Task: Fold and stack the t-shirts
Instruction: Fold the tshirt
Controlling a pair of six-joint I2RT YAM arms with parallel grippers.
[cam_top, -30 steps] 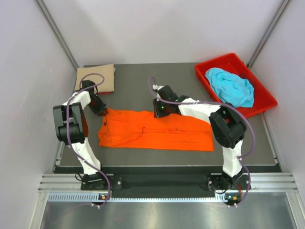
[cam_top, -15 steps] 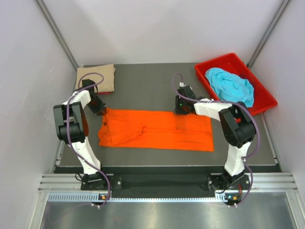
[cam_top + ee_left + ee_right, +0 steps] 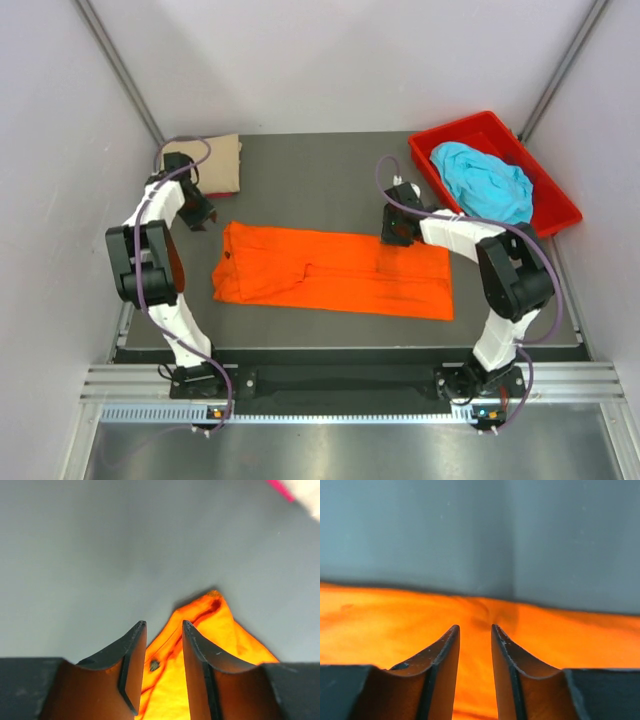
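Observation:
The orange t-shirt (image 3: 330,272) lies flat as a long folded strip across the middle of the table. My left gripper (image 3: 197,218) hovers just off its far left corner. In the left wrist view my left gripper (image 3: 164,623) is open, and that orange corner (image 3: 210,625) shows on the table beyond the tips. My right gripper (image 3: 392,232) is low over the shirt's far edge, right of centre. In the right wrist view my right gripper (image 3: 475,626) stands narrowly open above the cloth, with a small pucker (image 3: 487,615) ahead of it. The tan t-shirt (image 3: 215,160) lies folded at the back left. The turquoise t-shirt (image 3: 485,180) is bunched up.
A red plastic bin (image 3: 548,205) at the back right holds the turquoise shirt. Grey walls close in the table on three sides. Dark table surface (image 3: 310,180) shows behind the orange shirt, between the tan shirt and the bin.
My right gripper slid right along the shirt's far edge from the middle to right of centre. My left gripper let go of the far left corner and drew back from it.

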